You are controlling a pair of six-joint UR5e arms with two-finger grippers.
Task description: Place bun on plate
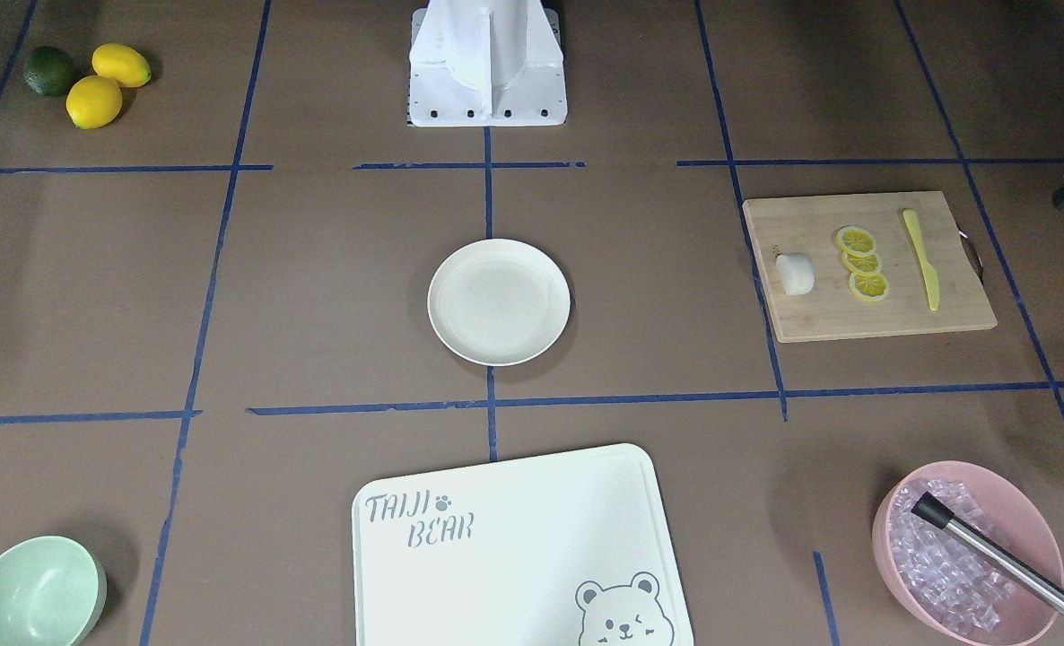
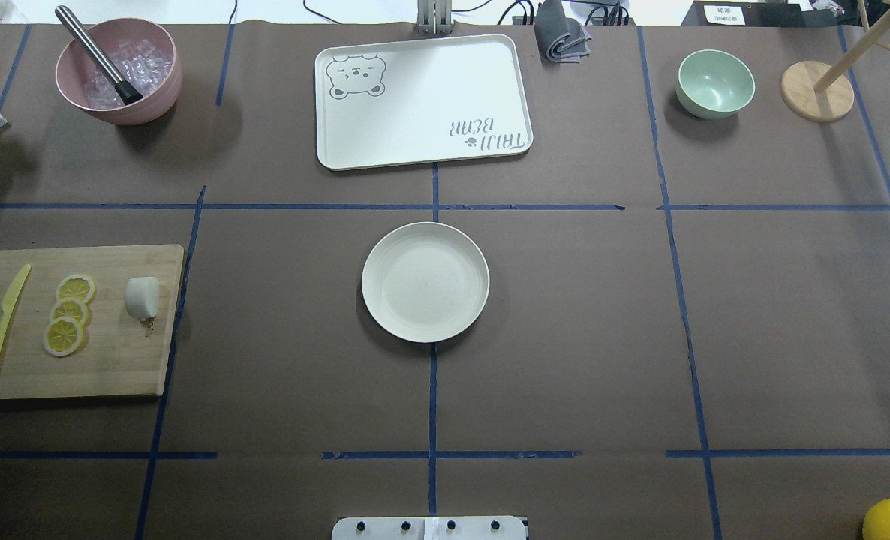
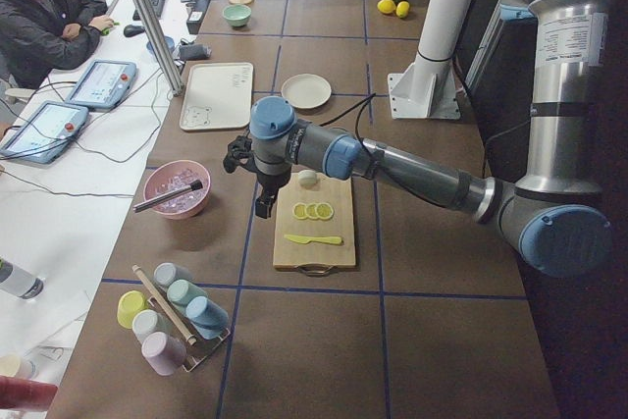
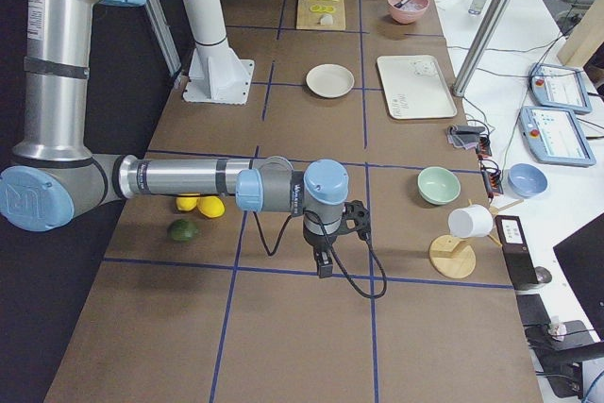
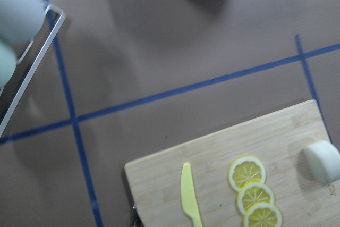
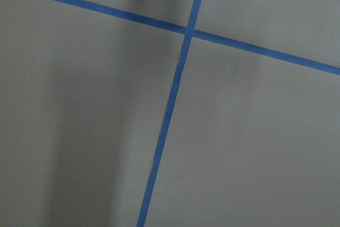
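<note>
1. Two arms are in play, and the left one is clearly the nearer to the bun (image 2: 142, 297); the right arm hangs over bare table at the opposite end, well apart from it, and its wrist camera shows only blue tape lines.
2. The bun sits on the wooden cutting board (image 2: 115, 360) at the robot's left end of the table, at the board's end nearest the plate (image 2: 425, 281), just beside the lemon slices (image 2: 70, 311) but not touching them.
3. The plate lies empty at the table's centre, well apart from the board; nothing stands between the two.
4. The left gripper (image 3: 263, 205) hangs fingers-down above the table; it shows only in the side view, its jaws stand wide open, and it holds nothing that I can see.
5. The right gripper (image 4: 325, 266) also shows only from the side; it is wide open too.
6. Judging by the left wrist view, the gripper hovers beyond the board's far edge, on the pink bowl's (image 2: 145, 112) side; the bun sits at that view's lower right edge, so it lies toward the robot's right and back toward the base.
7. The bun is so stubby that its long axis is hard to read; from overhead it looks slightly longer from near to far.
8. Next, in my judgement: shift the left gripper over the bun and descend; the nearest slice leaves little room on that side.
</note>
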